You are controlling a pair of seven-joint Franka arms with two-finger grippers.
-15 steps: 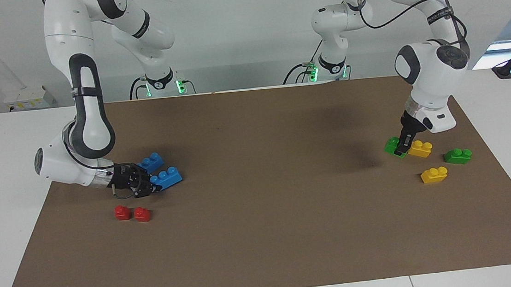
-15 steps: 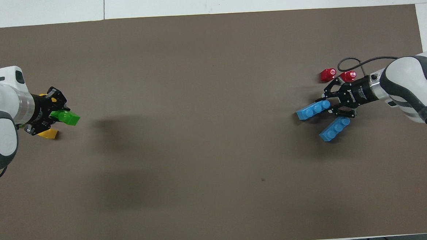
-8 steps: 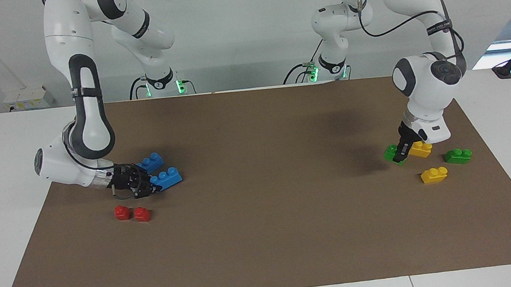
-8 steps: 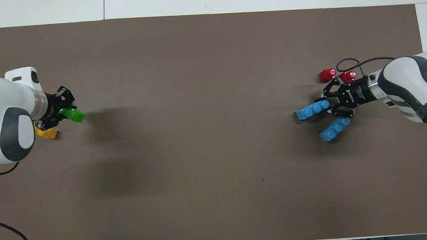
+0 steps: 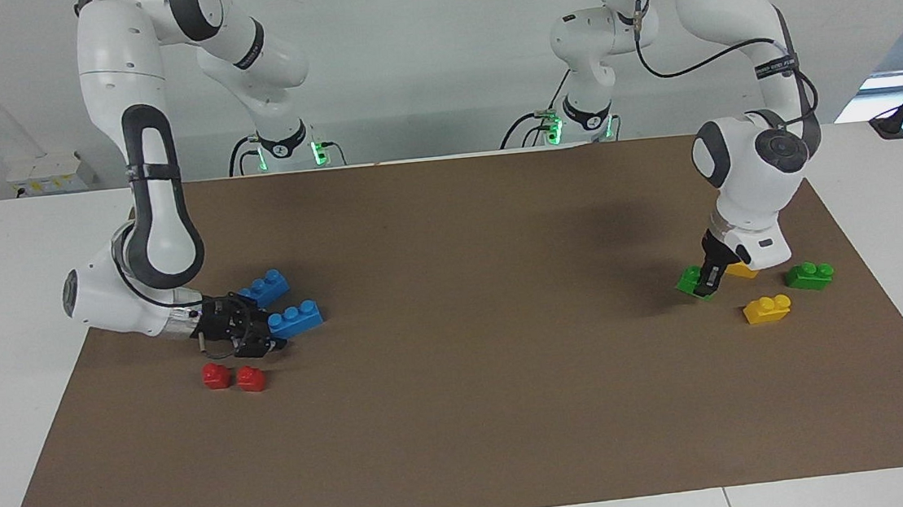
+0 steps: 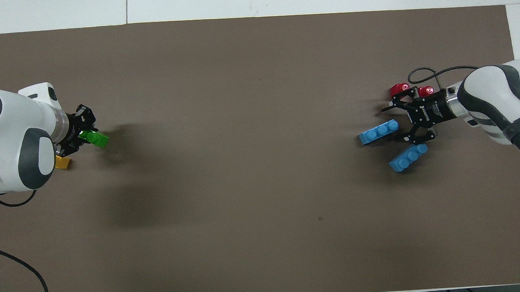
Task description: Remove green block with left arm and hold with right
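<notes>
Holding: left pincer pinching green block near tabletop's left-arm edge.
Left: lowering green block to the table; right pincer spread over blue bricks.

The middle of the worktop is bare, so a gripper can pass there. At the left arm's end, green and yellow blocks sit close together. At the right arm's end, blue bricks and red blocks crowd together.

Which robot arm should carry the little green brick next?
Probably left: its pincer is shut on the small bright green plastic brick. The right pincer stands open beside a long blue plastic brick, at the table's right-arm end.
</notes>
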